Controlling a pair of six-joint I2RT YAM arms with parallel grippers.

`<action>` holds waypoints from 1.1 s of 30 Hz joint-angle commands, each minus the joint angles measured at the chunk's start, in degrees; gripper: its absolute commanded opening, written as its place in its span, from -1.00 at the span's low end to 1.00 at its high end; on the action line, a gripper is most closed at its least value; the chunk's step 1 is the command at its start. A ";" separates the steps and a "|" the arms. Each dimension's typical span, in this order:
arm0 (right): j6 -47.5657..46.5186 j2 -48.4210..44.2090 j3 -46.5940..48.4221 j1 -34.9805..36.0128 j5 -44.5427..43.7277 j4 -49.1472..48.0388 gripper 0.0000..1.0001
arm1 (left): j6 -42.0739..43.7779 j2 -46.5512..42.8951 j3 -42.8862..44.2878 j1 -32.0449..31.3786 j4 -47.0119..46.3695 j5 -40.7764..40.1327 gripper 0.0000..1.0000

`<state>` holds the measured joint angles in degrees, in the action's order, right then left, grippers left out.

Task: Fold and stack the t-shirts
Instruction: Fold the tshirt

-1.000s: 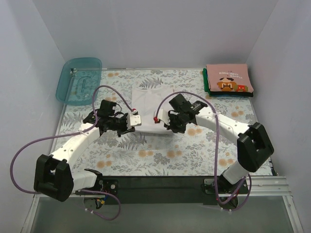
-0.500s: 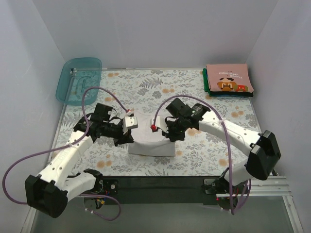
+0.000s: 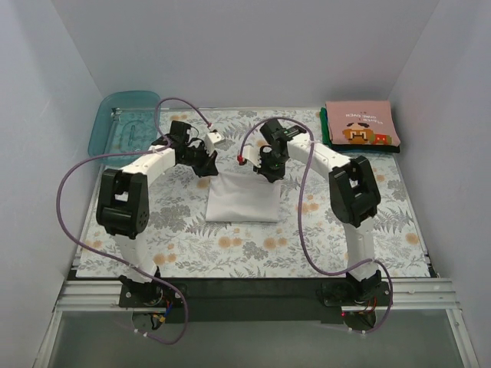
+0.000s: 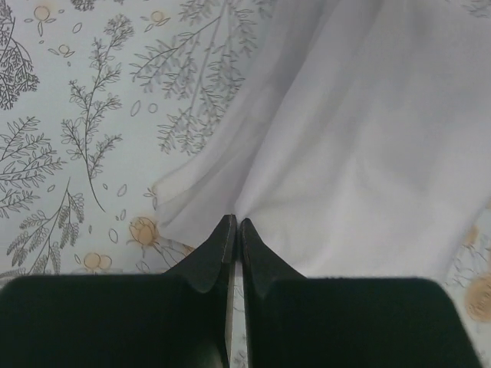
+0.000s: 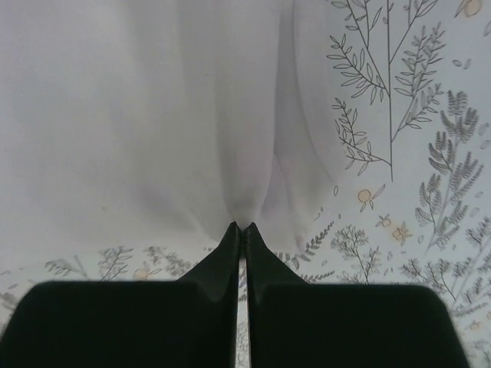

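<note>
The white t-shirt (image 3: 242,202) lies as a flat rectangle in the middle of the flowered table (image 3: 322,245). Both arms reach out to its far edge. My left gripper (image 3: 205,166) is shut on the far left corner, and the left wrist view shows its tips (image 4: 234,223) pinching the white cloth (image 4: 360,138). At the far right corner my right gripper (image 3: 270,170) is also shut, its tips (image 5: 242,228) gathering the white cloth (image 5: 138,115) into small pleats. A salmon-pink t-shirt (image 3: 361,123) with a pixel face tops a folded dark green stack (image 3: 328,138) at the back right.
A translucent teal tray (image 3: 123,126) stands at the back left corner. White walls close in the table on three sides. Purple cables loop above both arms.
Both grippers have swung a short way toward the far side, still holding the white shirt's edge. The shirt now lies flatter and nearer than a second ago.
</note>
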<state>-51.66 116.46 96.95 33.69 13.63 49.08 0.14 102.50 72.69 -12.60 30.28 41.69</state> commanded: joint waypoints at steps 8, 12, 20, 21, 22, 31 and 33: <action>-2.22 9.92 1.84 -2.40 -1.41 -3.29 -0.97 | -5.16 11.59 4.32 -0.93 -5.42 -4.43 -1.00; -0.46 7.92 -1.66 -1.53 0.52 -3.46 -0.97 | -4.89 4.83 -4.29 -2.87 -4.97 -5.48 -1.00; 4.11 -4.22 -13.45 1.11 4.13 -3.91 -0.97 | -7.35 -8.27 -14.59 -3.75 -3.66 -6.19 -1.00; 4.20 -5.88 -13.19 1.11 4.13 -3.73 -0.97 | -7.44 -8.98 -14.33 -3.66 -3.65 -6.10 -1.00; 4.28 -6.77 -12.75 1.11 4.13 -3.64 -0.97 | -7.70 -9.94 -13.98 -3.75 -3.56 -6.10 -1.00; 3.32 -0.46 -6.59 0.15 1.14 -2.67 -0.97 | -10.24 -1.87 -8.97 -3.48 -6.81 -9.34 -1.00; 3.41 1.12 -6.60 -0.12 1.05 -2.94 -0.97 | -11.47 -0.28 -8.61 -3.40 -9.18 -10.31 -1.00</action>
<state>-48.60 114.50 89.27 34.06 15.18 44.95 -9.47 100.86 62.46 -16.53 24.08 33.39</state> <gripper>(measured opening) 0.023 0.021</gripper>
